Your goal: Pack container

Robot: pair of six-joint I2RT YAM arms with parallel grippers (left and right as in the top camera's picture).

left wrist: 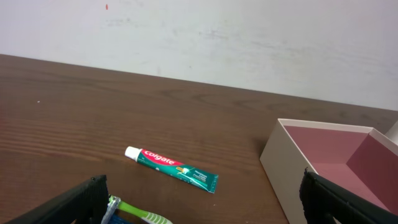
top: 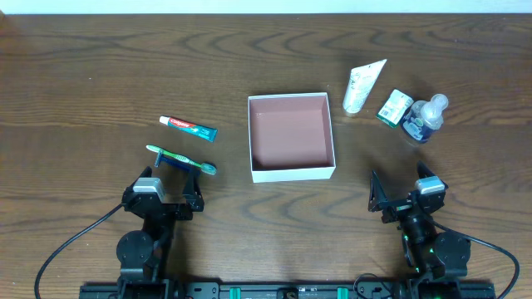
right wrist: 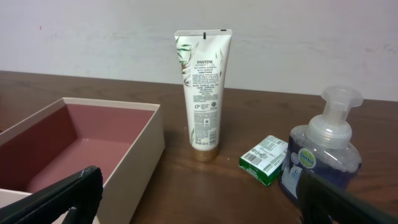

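The container point(top: 291, 173), a shallow square box with white walls and a pink-brown inside, sits at mid table with nothing in it; it shows in the left wrist view point(left wrist: 281, 163) and right wrist view point(right wrist: 138, 144). Left of it lie a toothpaste tube point(top: 189, 127) point(left wrist: 171, 168) and a green toothbrush point(top: 181, 159) point(left wrist: 140, 213). Right of it stand a white Pantene tube point(top: 363, 85) point(right wrist: 203, 94), a green soap box point(top: 394, 107) point(right wrist: 265, 159) and a blue Dettol pump bottle point(top: 424, 119) point(right wrist: 323, 153). My left gripper point(top: 169, 193) point(left wrist: 202, 208) and right gripper point(top: 405, 193) point(right wrist: 202, 205) are open and empty near the front edge.
The dark wooden table point(top: 100, 75) stretches wide around the objects. A pale wall point(left wrist: 199, 37) stands behind the table's far edge. Cables run from both grippers at the front.
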